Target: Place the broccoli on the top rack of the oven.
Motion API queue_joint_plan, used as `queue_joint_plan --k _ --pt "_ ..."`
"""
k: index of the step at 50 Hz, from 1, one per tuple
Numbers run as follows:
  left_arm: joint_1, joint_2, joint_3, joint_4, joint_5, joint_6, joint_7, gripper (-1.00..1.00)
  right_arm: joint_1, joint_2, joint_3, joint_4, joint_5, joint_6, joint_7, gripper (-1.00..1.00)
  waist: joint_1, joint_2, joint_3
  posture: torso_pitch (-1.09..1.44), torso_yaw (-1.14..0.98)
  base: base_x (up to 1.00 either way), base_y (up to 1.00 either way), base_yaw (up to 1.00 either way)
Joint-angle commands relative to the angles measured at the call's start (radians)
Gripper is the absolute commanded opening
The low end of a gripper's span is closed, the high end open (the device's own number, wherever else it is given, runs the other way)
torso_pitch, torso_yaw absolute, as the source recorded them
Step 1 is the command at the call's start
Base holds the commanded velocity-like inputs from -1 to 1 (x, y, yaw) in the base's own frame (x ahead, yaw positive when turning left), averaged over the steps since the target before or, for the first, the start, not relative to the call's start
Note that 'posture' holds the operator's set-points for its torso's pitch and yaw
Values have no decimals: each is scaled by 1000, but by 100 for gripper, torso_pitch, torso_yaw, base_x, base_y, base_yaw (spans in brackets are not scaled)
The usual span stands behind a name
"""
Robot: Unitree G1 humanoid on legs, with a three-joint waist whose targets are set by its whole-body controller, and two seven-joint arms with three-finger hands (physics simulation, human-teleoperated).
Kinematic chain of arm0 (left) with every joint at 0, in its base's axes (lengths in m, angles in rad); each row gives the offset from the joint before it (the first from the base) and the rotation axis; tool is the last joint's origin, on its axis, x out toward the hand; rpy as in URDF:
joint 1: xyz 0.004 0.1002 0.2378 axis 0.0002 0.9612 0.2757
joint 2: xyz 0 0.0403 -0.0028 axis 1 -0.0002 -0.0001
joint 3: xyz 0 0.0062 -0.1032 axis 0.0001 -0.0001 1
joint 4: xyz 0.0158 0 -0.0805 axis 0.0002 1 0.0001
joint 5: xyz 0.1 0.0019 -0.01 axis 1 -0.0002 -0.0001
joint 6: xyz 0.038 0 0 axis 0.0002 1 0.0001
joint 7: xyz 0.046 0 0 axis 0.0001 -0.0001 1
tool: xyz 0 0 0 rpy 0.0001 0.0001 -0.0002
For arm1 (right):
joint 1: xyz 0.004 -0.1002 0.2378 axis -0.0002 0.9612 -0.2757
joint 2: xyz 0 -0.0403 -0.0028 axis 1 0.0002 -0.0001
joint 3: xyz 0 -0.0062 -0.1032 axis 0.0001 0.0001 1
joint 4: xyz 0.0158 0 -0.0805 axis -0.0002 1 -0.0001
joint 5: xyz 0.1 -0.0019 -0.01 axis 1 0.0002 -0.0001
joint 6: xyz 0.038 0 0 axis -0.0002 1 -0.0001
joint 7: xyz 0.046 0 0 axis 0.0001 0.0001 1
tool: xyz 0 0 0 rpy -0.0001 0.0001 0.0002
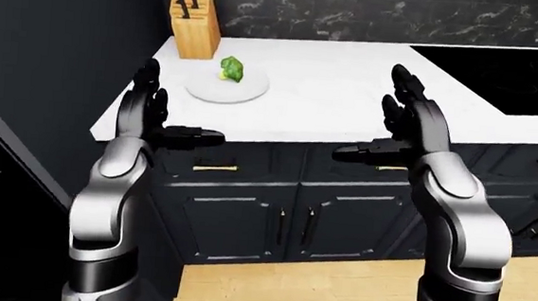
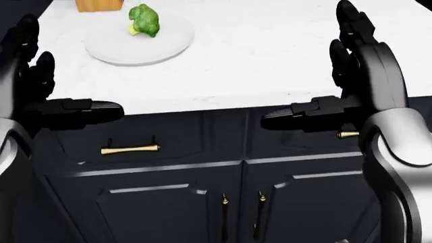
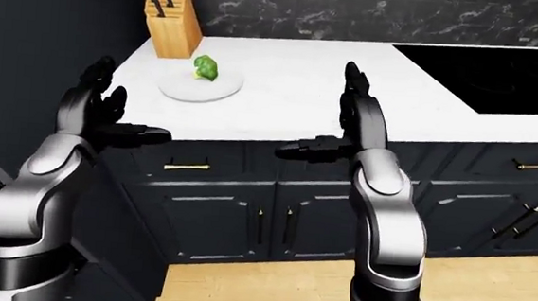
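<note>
Robot hand on the left [image 1: 153,114] is raised with fingers spread, grasping nothing, and the right robot hand [image 1: 406,124] mirrors it, equally released, both short of the tabletop [image 1: 349,92] edge. Largest first: that white tabletop runs wide, dark cabinets [image 1: 274,215] below, black cooktop [image 1: 512,75] at the left-eye view's right. Then the knife block [image 1: 194,21], the pale plate [image 1: 226,87], and on it the broccoli [image 2: 144,20], untouched. No oven shows. My read: step closer, reach the left hand over the plate, close gently round the stalk, and avoid nudging the plate or block.
</note>
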State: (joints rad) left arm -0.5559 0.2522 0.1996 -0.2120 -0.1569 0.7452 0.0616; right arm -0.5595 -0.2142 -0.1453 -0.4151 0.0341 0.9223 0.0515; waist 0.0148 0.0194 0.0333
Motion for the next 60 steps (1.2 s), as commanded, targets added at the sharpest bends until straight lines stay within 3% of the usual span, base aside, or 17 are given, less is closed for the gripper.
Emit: queue_joint_plan --k 1,3,5,6,14,19,28,31,34,42,44,46,47,48,54,59,60 --pt "-31 5 -3 -33 -4 -37 -5 100 -29 -11 -10 -33 -9 -28 -8 100 -3 1 -14 0 0 23 0 0" --pt "-32 7 -1 -40 -6 -30 -5 100 -28 -10 -10 -39 -9 -25 -8 100 1 -28 -14 0 0 23 4 0" --pt "-33 8 -1 -42 -6 -27 -5 100 -28 -10 -13 -42 -8 -22 -8 100 4 -96 -29 0 0 21 8 0" --pt "-31 6 -2 -45 -6 -26 -4 100 -27 -10 -13 -44 -8 -20 -8 100 -5 -72 -29 0 0 22 8 0" --pt "-31 8 0 -39 -8 -30 -7 100 -40 -10 -8 -27 -7 -27 -10 100 -20 -27 -11 0 0 22 7 0" --pt "-37 9 1 -32 -8 -32 -6 100 -46 -10 -6 -40 -8 -13 -9 100 -36 70 -41 0 0 20 8 0" --pt "-42 8 -3 -39 -9 -23 -4 100 -33 -8 -6 -63 -10 -8 -6 100 -8 -8 -22 0 0 15 8 0" --pt "-31 5 -4 -40 -7 -32 -5 100 -32 -6 -4 -69 -11 -3 -5 100 -2 -76 -31 0 0 10 15 0" --pt "-34 6 -3 -47 -8 -23 -5 100 -32 -6 -3 -71 -12 -4 -3 100 -9 -82 -25 0 0 9 23 0" --pt "-37 8 -1 -55 -10 -13 -3 100 -38 -3 -1 -75 -14 4 -4 100 -21 -20 -22 0 0 8 24 0" --pt "-38 9 1 -50 -11 -18 -5 100 -40 -5 -3 -71 -14 1 -2 100 -26 19 -25 0 0 7 23 0" --pt "-37 9 1 -41 -10 -28 -6 100 -40 -4 -4 -66 -14 -4 -2 100 -28 94 -44 0 0 7 24 0" --pt "-42 11 2 -49 -12 -16 -5 100 -42 -4 -2 -70 -14 2 -3 100 -22 44 -38 0 0 5 23 0" --pt "-44 12 3 -49 -13 -14 -4 100 -45 -5 -3 -70 -14 3 -3 100 -24 60 -33 0 0 5 25 0" --pt "-44 12 2 -46 -13 -18 -4 100 -48 -4 0 -68 -15 3 -4 100 -16 -1 -29 0 0 5 25 0" --pt "-42 12 1 -45 -13 -21 -3 100 -47 0 1 -64 -15 -2 -4 100 -11 -91 -34 0 0 5 24 0" --pt "-43 11 -1 -50 -12 -15 -2 100 -47 0 1 -69 -15 3 -5 100 -16 -56 -29 0 0 4 23 0"
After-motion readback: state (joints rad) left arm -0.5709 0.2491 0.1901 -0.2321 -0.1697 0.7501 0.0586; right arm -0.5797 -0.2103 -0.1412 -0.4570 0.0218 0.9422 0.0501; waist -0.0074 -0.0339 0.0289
